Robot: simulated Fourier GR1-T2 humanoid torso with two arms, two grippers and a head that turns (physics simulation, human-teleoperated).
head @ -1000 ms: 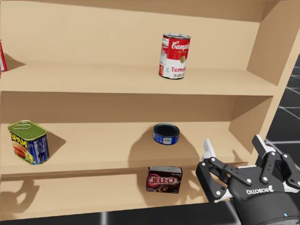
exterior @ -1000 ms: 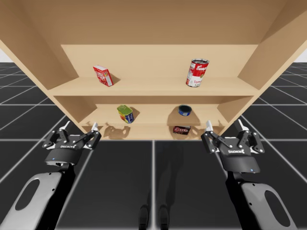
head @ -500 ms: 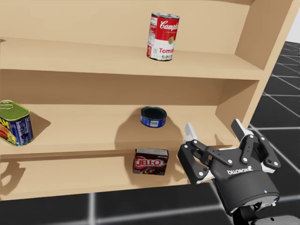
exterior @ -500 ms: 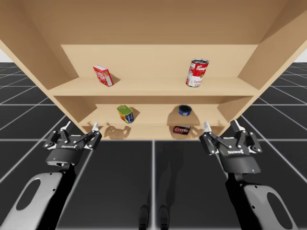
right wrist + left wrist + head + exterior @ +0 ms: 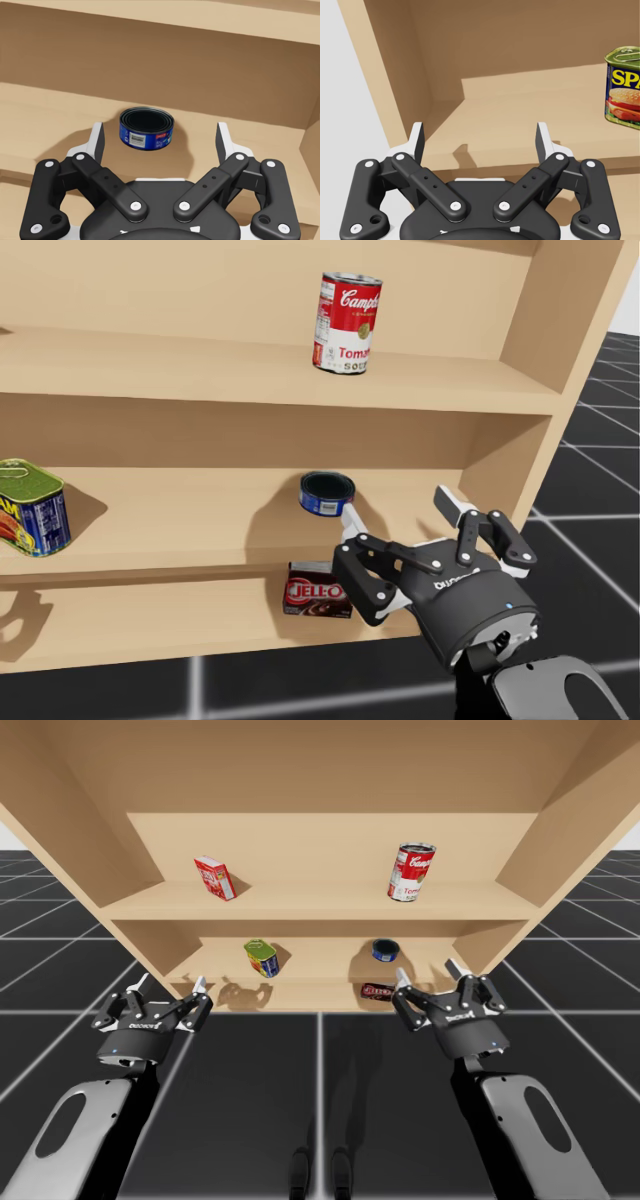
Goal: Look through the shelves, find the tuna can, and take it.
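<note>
The tuna can (image 5: 386, 951) (image 5: 327, 493) (image 5: 146, 128) is low, round and blue, standing on the middle shelf toward the right. My right gripper (image 5: 429, 978) (image 5: 401, 519) (image 5: 159, 141) is open in front of that shelf; the can lies ahead of it, between the lines of its fingers but apart from them. My left gripper (image 5: 166, 987) (image 5: 479, 141) is open at the shelf's left front with nothing between its fingers.
A green-topped rectangular tin (image 5: 261, 958) (image 5: 30, 507) (image 5: 623, 86) stands left on the middle shelf. A dark flat box (image 5: 376, 991) (image 5: 314, 593) lies on the bottom shelf under the tuna can. On the top shelf are a red-and-white can (image 5: 411, 871) (image 5: 346, 323) and a red box (image 5: 214, 877).
My right gripper has moved left and forward, now facing the tuna can. My head turned right and down between the first two pictures. The left arm is still.
</note>
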